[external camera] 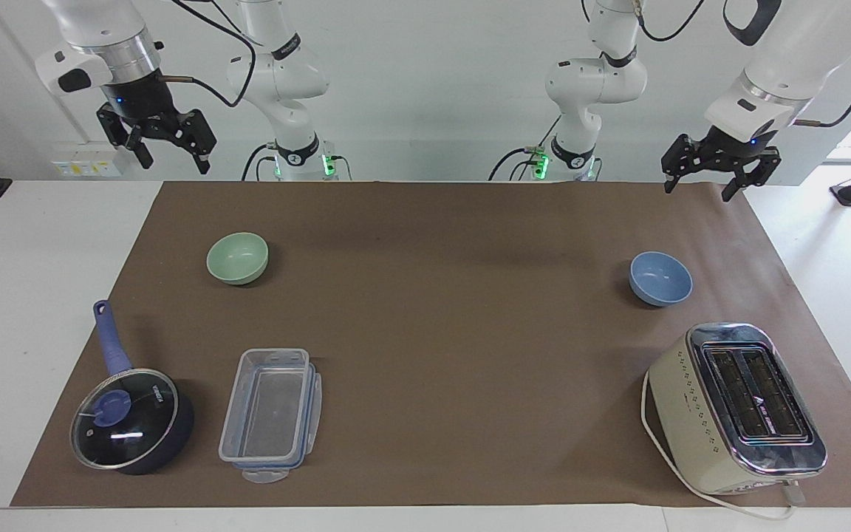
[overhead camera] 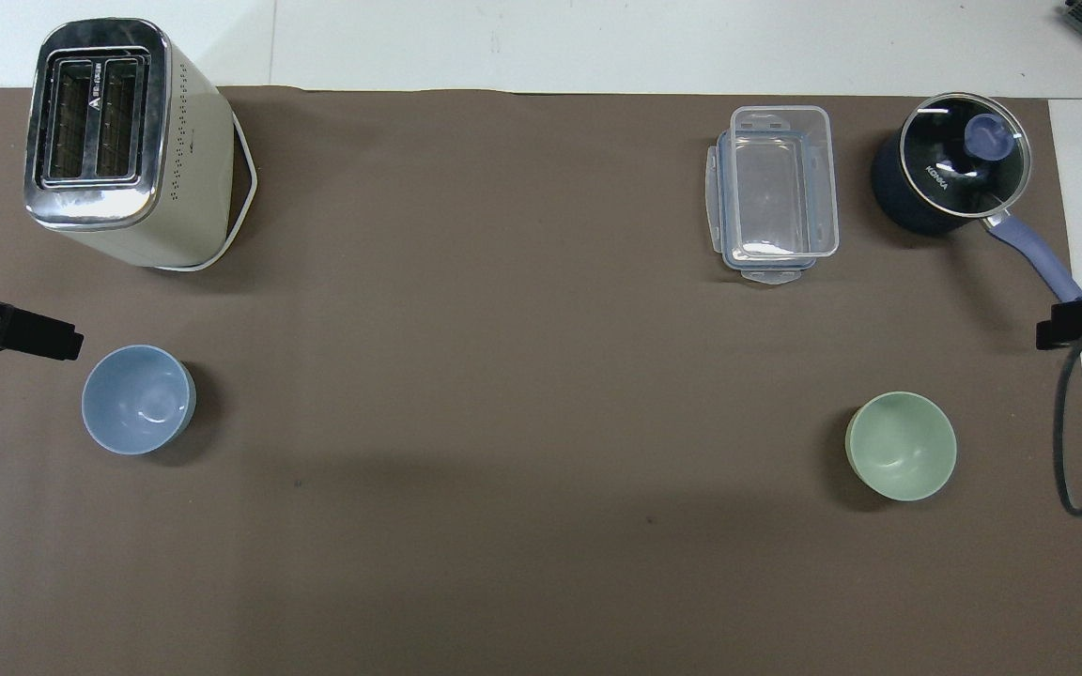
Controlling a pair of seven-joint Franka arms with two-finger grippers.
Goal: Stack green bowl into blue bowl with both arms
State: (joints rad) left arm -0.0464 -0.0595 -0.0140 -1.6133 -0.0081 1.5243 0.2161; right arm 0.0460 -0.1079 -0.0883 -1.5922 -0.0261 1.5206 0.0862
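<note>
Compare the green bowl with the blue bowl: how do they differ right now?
The green bowl is pale sage; the blue bowl is periwinkle. Green sits toward the right arm's end, near the saucepan; blue sits toward the left arm's end, near the toaster. Both are upright, empty, similar in size, untouched.

a robotics lab is showing here: four white arms (external camera: 278, 74) are standing bolted at a white table (external camera: 41, 295), cables are trailing, and a brown mat (external camera: 455, 340) is carrying kitchen props like a toaster (external camera: 736, 406).
</note>
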